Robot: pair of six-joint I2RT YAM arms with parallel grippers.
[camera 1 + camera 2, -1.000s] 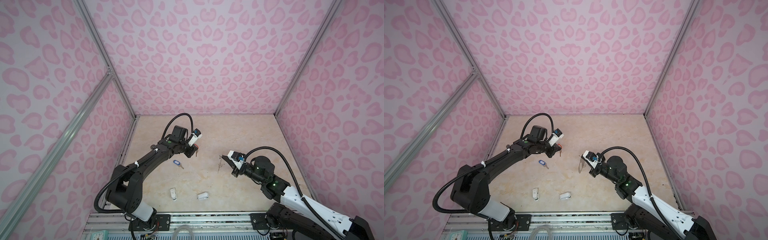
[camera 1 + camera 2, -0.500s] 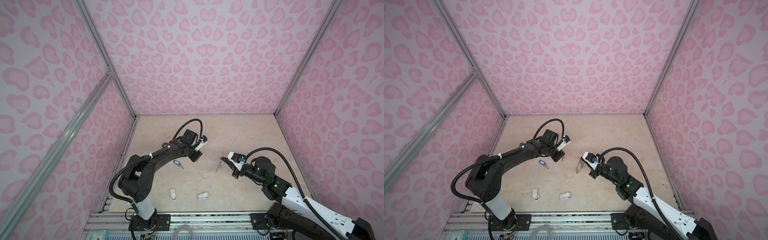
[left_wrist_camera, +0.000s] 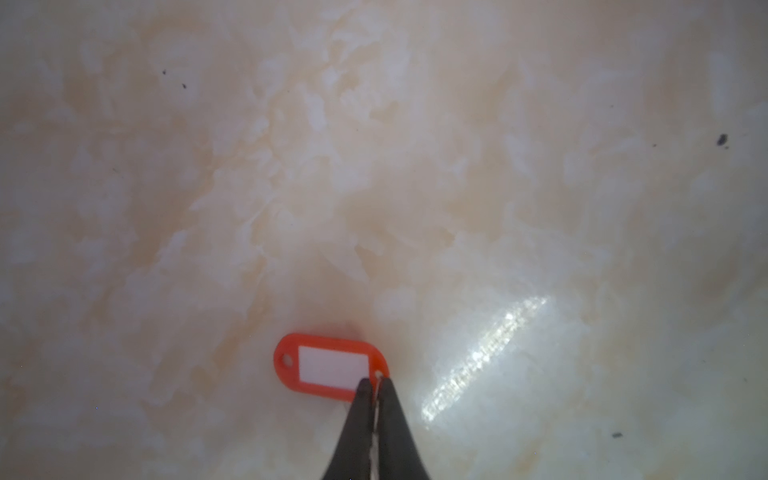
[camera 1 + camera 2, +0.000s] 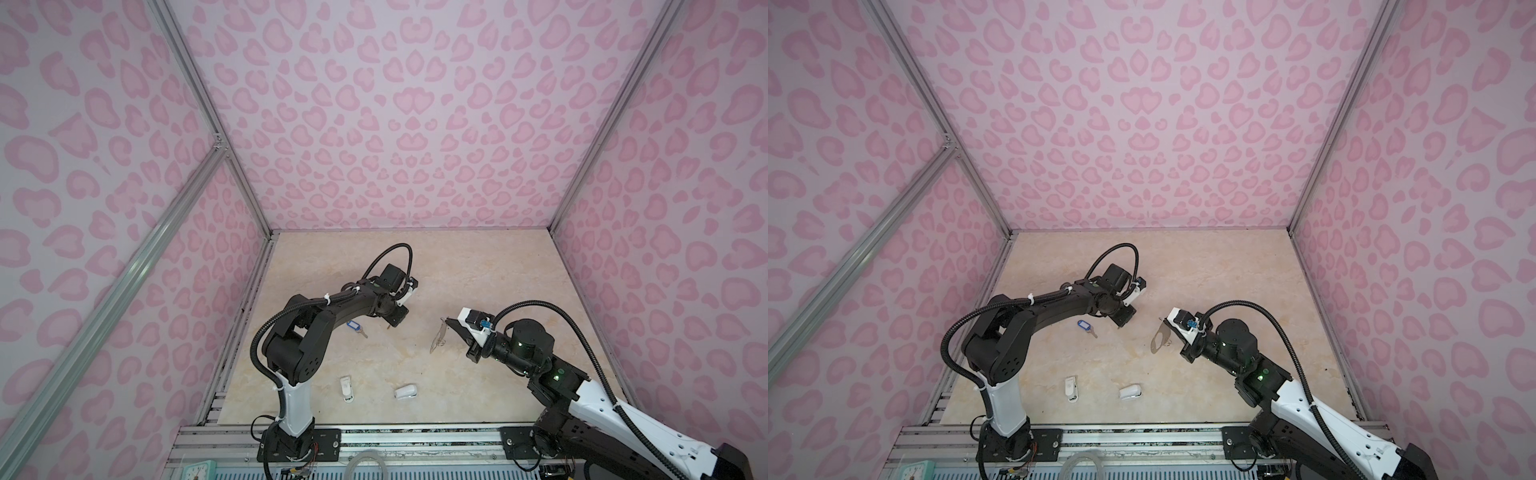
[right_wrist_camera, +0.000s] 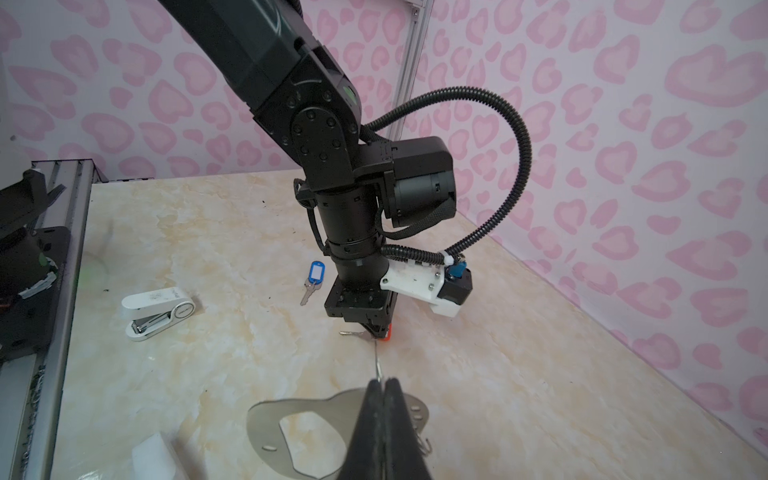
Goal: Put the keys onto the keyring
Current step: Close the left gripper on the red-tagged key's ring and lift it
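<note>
Left fingers (image 3: 362, 403) nearly closed on the orange key tag (image 3: 330, 368), can't tell if they're gripping; right gripper (image 5: 384, 381) pinches the keyring (image 5: 259, 424). Loose pinch could drop it.

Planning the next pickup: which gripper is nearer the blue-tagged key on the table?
Left. The left gripper, pinching the orange-tagged key, stands just beside the blue-tagged key. The right gripper, holding the keyring, is farther off, beyond the left one.

No text, label or number can be read anywhere.
</note>
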